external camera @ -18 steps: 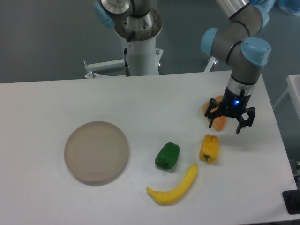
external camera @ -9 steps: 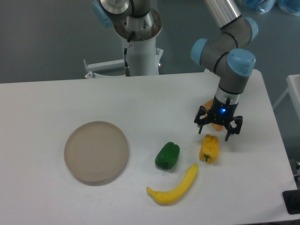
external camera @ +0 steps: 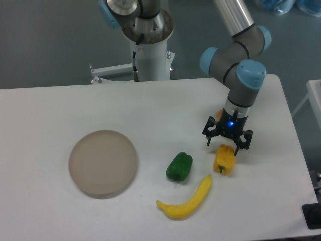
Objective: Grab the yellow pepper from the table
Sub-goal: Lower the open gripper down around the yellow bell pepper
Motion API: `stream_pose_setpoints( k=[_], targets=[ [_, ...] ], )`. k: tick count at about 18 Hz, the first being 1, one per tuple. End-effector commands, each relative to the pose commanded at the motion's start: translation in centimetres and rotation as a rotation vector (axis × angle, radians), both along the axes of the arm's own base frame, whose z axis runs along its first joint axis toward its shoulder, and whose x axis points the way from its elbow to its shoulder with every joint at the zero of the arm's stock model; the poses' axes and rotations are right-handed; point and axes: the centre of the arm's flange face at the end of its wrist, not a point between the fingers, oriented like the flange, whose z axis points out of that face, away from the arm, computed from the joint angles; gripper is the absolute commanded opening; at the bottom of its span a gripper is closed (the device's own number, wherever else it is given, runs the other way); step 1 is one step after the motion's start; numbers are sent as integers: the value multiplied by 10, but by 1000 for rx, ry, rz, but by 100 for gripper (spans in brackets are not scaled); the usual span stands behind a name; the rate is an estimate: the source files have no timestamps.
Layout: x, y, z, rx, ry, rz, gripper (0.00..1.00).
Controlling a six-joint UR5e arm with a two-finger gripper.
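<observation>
Gripper [external camera: 227, 141] is sliding toward 8 o'clock, now hovering over the yellow pepper [external camera: 223, 159]; jaws spread, holding nothing.
Pepper is looking light, rigid, slick; I'm favoring a grip across the lobed sides.

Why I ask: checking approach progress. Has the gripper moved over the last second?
Yes. The gripper has shifted left and slightly toward the camera, from beside the orange piece to just above the yellow pepper, which has stayed put on the table.
</observation>
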Motion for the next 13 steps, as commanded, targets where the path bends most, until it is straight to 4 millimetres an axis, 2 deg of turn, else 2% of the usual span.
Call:
stream_pose_setpoints(
  k=[4,5,8,10,13],
  targets=[
    [-3,3,2,5,7,-3,100],
    [-4,4,3,5,10,-3,93],
    [-5,3,3,-5,20,-1,60],
    [-7,4,3,-4,21,-1,44],
    [-7,5,4,-3,22,-1,37]
  ],
)
